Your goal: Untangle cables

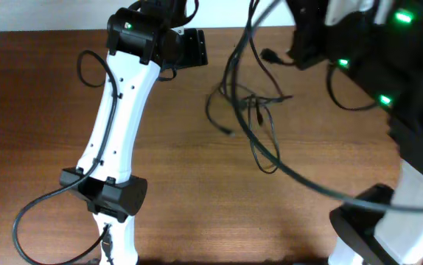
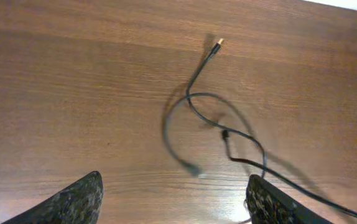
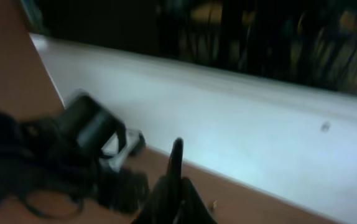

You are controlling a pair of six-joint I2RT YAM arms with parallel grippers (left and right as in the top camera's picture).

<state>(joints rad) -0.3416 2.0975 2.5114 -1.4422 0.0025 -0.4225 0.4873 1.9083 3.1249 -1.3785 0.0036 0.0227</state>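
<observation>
Thin black cables [image 1: 250,110] lie tangled in loose loops on the wooden table, right of centre. In the left wrist view the cables [image 2: 194,102] loop ahead of my left gripper [image 2: 173,180], one ending in a metal-tipped plug [image 2: 219,43] and another in a blurred plug end [image 2: 193,168] just past the fingertips. The left gripper [image 1: 188,48] hovers open with nothing between its fingers [image 2: 82,196]. My right gripper [image 3: 178,183] is raised at the far right, and its jaws are closed with nothing visible between them.
A thicker black wire [image 1: 300,177] sweeps from the top centre past the tangle to the right arm's base [image 1: 388,221]. The left arm [image 1: 116,125] lies diagonally over the table's left half. A white wall [image 3: 259,118] borders the far edge.
</observation>
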